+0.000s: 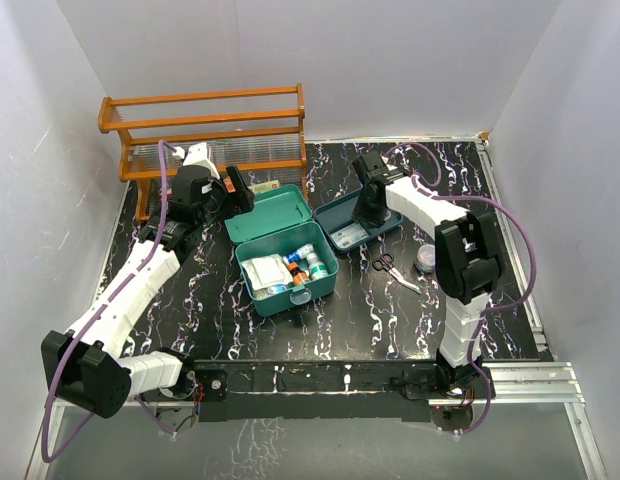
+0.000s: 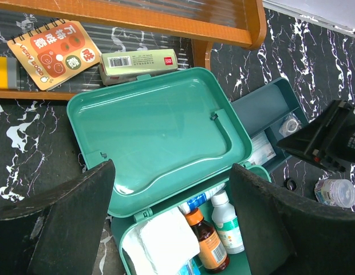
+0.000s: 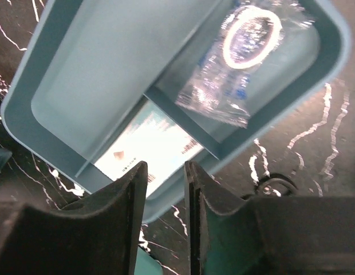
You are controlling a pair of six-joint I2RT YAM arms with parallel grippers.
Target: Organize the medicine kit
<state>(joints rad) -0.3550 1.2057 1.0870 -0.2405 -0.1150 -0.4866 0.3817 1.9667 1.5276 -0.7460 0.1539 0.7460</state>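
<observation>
Overhead view first: the medicine kit (image 1: 290, 262) sits open at the middle of the table (image 1: 320, 320), lid flung back toward the wooden rack (image 1: 205, 130), with the blue tray (image 1: 335, 212) touching its right side and scissors (image 1: 390, 268) lying loose near the right arm. The left gripper (image 1: 237, 192) hangs by the lid's far left corner; the right gripper (image 1: 368, 212) points down into the tray. From the left wrist, that gripper's 2 fingers (image 2: 68, 223) stand wide apart with nothing between them, framing the lid, while bottles (image 2: 215, 235) and a white gauze pack (image 2: 163, 243) show in the kit's base below. From the right wrist, the jaws are only slightly parted and empty, poised over the tray's near rim, where a flat printed packet (image 3: 152, 143) lies in 1 compartment and a plastic-wrapped roll (image 3: 240, 51) in the other. The step in hand looks like sorting the tray's contents. Next would likely be a wider spread, a descent onto 1 item, and a clean pinch; the flat packet may resist lifting.
</observation>
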